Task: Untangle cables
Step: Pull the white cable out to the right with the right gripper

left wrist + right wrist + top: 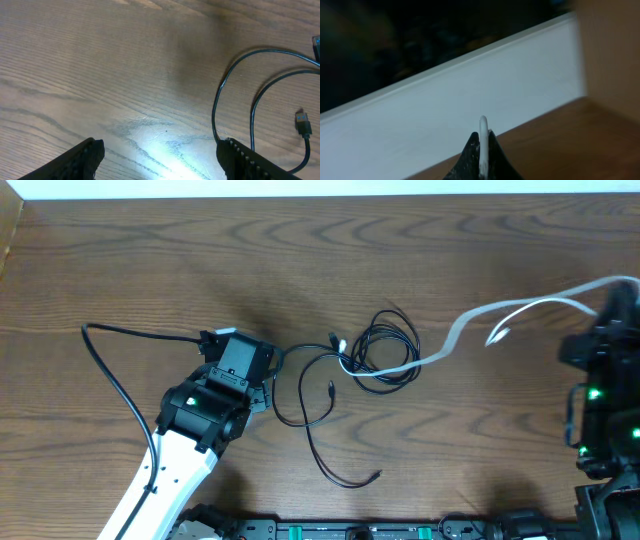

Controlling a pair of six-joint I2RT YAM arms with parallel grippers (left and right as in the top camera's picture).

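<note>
Right gripper (483,139): we are pinching the flat white cable (455,335) between 2 fingers, holding it high, likely to draw it from the tangle.
Left gripper (160,159): we are hovering, fingers spread wide, beside the thin black cords (385,352) lying mid-table, probably to pin them.

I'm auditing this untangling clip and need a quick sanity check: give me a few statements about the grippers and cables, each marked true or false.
1. The right gripper is shut on the white cable. True.
2. The left gripper grips a black cable. False: it is open, with only bare table between its fingers.
3. The white cable runs into the coil of black cables. True.
4. The black cables lie at the table's right edge. False: they lie near the middle of the table.
</note>
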